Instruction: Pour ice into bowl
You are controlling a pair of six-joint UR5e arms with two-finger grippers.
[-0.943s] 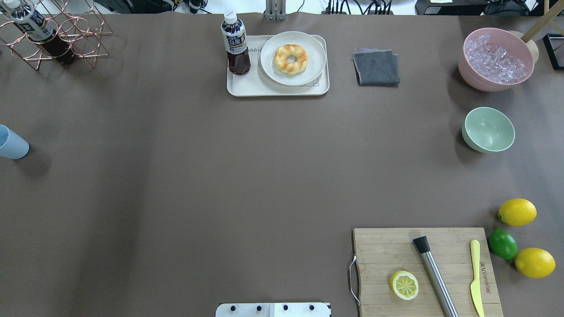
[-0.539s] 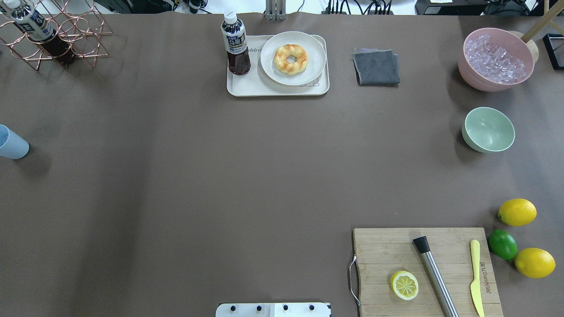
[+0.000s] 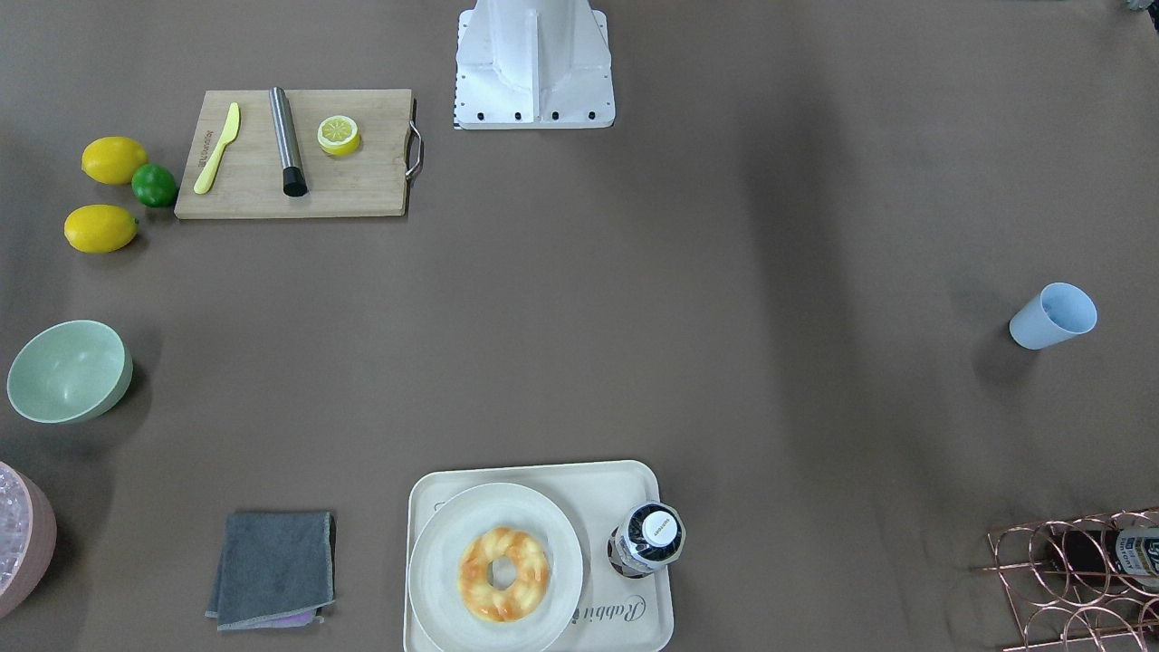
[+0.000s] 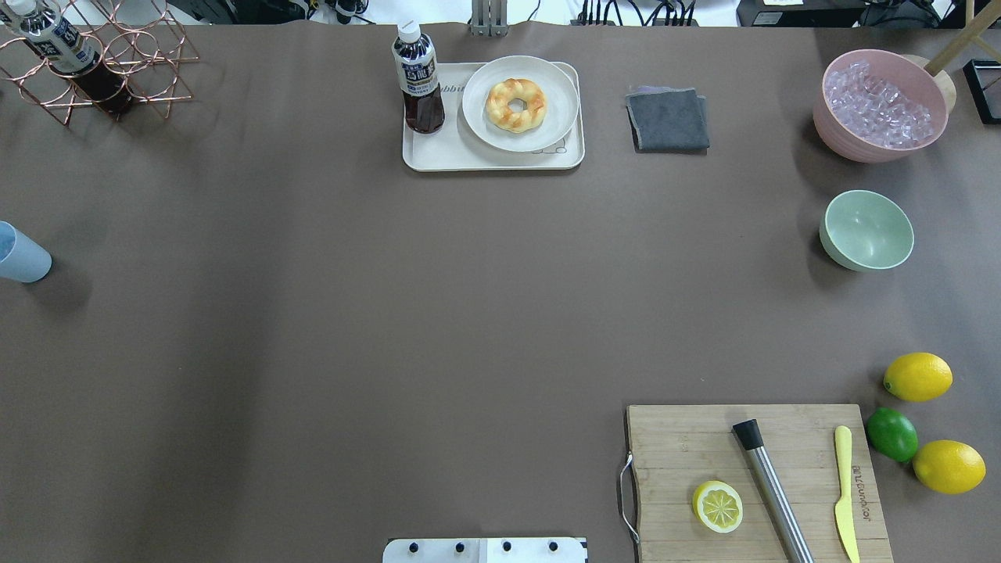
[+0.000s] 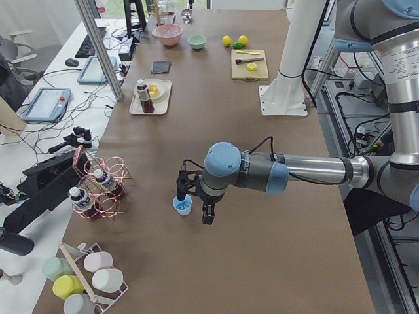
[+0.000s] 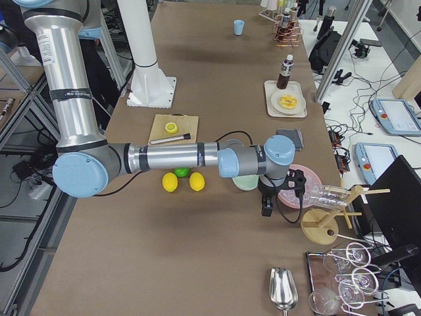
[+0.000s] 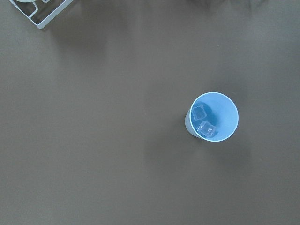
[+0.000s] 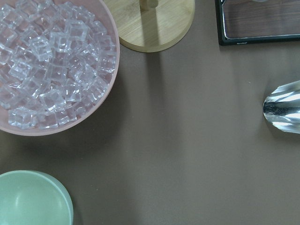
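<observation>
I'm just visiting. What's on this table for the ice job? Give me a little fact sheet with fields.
Ice: two cubes in the light blue cup
Bowl: mint-green, empty, upright
Pink tub: full of ice cubes, beside the bowl
Left arm: by the cup
Right arm: near the pink tub
Fingers: open on both arms

Picture edges crop the bowl (image 8: 33, 201) and cup (image 4: 22, 254).

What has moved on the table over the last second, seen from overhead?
Nothing visibly changed. The light blue cup, the mint-green bowl and the pink tub all sit where they were, and no arm shows overhead.
</observation>
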